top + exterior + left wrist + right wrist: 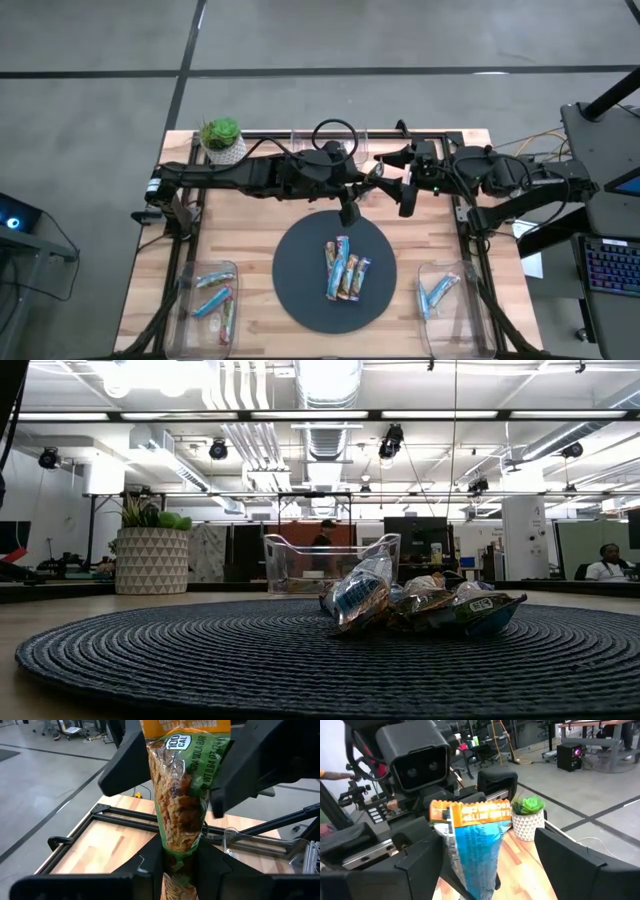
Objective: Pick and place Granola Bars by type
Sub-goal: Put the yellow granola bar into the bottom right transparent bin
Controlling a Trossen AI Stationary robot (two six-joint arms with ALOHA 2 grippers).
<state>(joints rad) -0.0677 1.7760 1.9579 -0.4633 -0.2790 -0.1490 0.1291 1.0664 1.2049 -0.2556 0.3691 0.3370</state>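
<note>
Bar [181,805] right at my left wrist lens, pinched by my left gripper [177,865] over the table's far side, long axis pointing between the right gripper [490,865]'s wide-open fingers: handover next, I reckon.

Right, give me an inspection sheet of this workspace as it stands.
Surface: wooden table with a dark round mat.
Job's things: granola bars on the mat, more in the left bin and right bin; one held bar in the air.
Clutter: potted plant, empty clear bin at the back.
Grippers: left gripper shut on the held bar; right gripper open, jaws either side of it.
Cables: loose cables beside the right arm.
Surroundings: keyboard; seated person far off.
</note>
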